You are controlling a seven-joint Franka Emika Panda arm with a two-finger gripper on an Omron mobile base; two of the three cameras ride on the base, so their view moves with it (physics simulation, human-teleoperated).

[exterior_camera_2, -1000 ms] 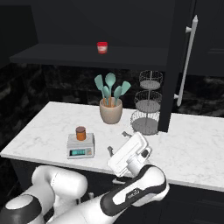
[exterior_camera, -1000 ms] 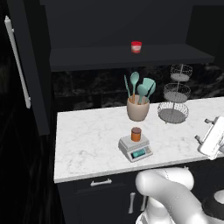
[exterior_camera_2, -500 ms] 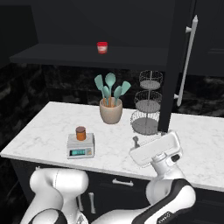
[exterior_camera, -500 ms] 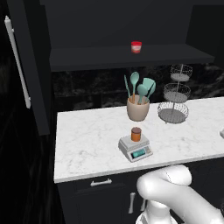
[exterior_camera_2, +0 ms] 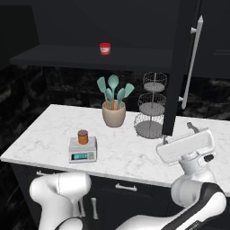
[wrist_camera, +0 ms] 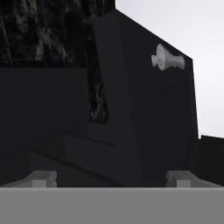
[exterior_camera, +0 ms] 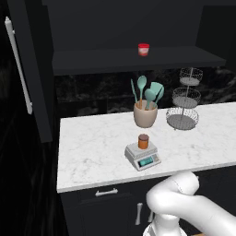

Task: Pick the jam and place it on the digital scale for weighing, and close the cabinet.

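- Starting at the far left of the left base view, an open door of the cabinet (exterior_camera: 32, 69) is seen edge-on, its silver bar handle (exterior_camera: 18, 64) in full view.
- Further right, the jam (exterior_camera: 143, 141) is seen upright on the top plate of the digital scale (exterior_camera: 143, 156), near the front of the marble counter (exterior_camera: 87, 152); the teal display is too small to be read.
- Just behind the scale, a utensil crock (exterior_camera: 145, 114) with teal tools is seen, and to its right a three-tier wire stand (exterior_camera: 183, 101).
- On the shelf above, a small red-lidded jar (exterior_camera: 144, 49) is seen.
- In the right base view, the other cabinet door (exterior_camera_2: 179, 63) is seen standing open, partly hiding the wire stand behind its lower edge.
- At the right, the gripper (exterior_camera_2: 179, 137) is held beside that door's lower corner; whether it touches the door cannot be told.
- In the hand view, the two fingertips (wrist_camera: 43, 178) are seen spread wide apart with nothing between them, facing a dark door panel and a handle mount (wrist_camera: 167, 59).
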